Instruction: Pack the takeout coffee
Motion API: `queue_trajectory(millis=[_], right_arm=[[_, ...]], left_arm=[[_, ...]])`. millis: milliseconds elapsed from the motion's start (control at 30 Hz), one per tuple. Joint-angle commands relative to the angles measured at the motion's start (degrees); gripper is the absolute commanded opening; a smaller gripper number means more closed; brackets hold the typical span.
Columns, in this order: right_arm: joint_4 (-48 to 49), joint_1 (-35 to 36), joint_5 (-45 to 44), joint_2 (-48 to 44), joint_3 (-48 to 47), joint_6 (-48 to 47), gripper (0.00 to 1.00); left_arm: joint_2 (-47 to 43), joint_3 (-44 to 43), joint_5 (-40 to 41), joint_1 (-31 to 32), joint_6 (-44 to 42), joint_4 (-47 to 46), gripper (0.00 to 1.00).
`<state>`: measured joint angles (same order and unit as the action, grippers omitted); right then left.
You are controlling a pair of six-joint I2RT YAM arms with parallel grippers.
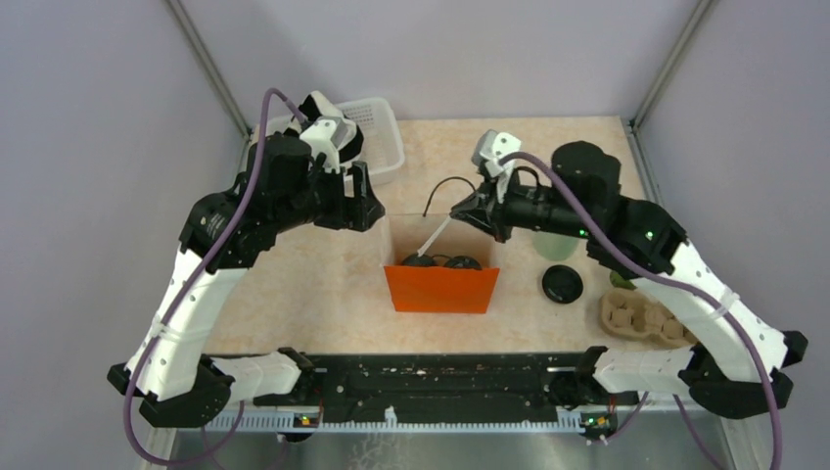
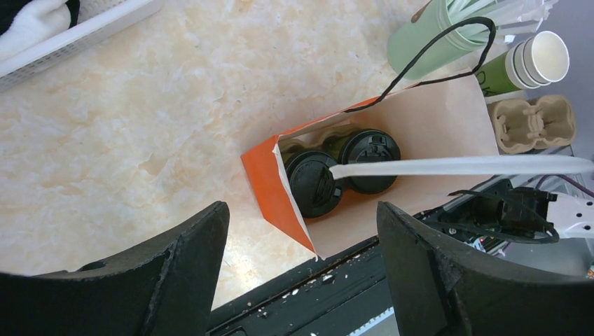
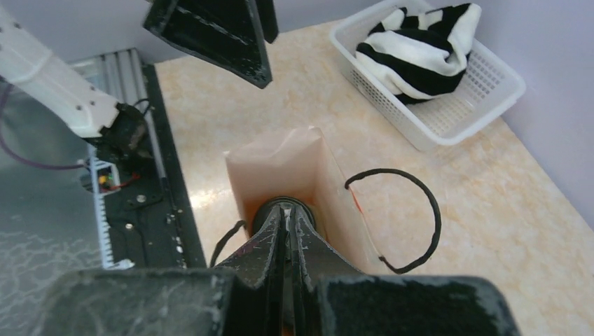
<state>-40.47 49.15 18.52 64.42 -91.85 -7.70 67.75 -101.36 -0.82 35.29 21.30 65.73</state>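
The right gripper [image 3: 284, 213] pinches a white straw [image 2: 448, 166] over two lidded cups [image 2: 368, 150] inside the orange bag [image 2: 263, 185]; the left gripper [image 2: 302, 210] gapes wide.

Bag [image 1: 441, 287] stands at the middle of the table [image 1: 294, 294]. Inside it, side by side: first lidded cup [image 2: 313, 183], second lidded cup [image 2: 370, 161]. Straw [image 2: 448, 166] runs from my right gripper [image 3: 286, 217], which is above the bag's far right, down to the first cup's lid. My left gripper [image 2: 301, 210] is above the table, left of and behind the bag. Basket [image 1: 377, 137] sits in the far left corner. Loose lid [image 1: 562, 284] lies right of the bag, with the cup carrier [image 1: 641, 318] further right and nearer. Tumbler of straws [image 2: 420, 38] stands behind the loose lid, the stack of cups [image 2: 536, 61] just beside it.
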Motion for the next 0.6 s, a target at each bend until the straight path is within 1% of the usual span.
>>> queue_trajectory(millis=[0, 133, 267, 400, 567], right_arm=[[1.57, 4.37, -17.54, 2.7, 0.01, -5.98, 0.0], [0.82, 4.72, -18.23, 4.05, -0.83, -7.96, 0.0], [-0.92, 4.7, -22.14, 5.49, -2.33, -9.7, 0.0], [1.23, 4.73, -21.65, 6.59, 0.93, -10.15, 0.0], [7.32, 4.73, -19.38, 7.38, 6.37, -8.46, 0.0]], left_arm=[[-1.57, -1.74, 2.49, -0.05, 0.58, -0.58, 0.84], [-2.02, -1.56, 3.18, -0.05, 0.59, 0.21, 0.84], [-1.97, -1.56, 3.04, -0.07, 0.83, 0.06, 0.84], [-1.5, -1.59, 2.59, -0.06, 0.68, -0.32, 0.84], [-1.07, -1.99, 2.32, -0.11, 0.41, -0.34, 0.84]])
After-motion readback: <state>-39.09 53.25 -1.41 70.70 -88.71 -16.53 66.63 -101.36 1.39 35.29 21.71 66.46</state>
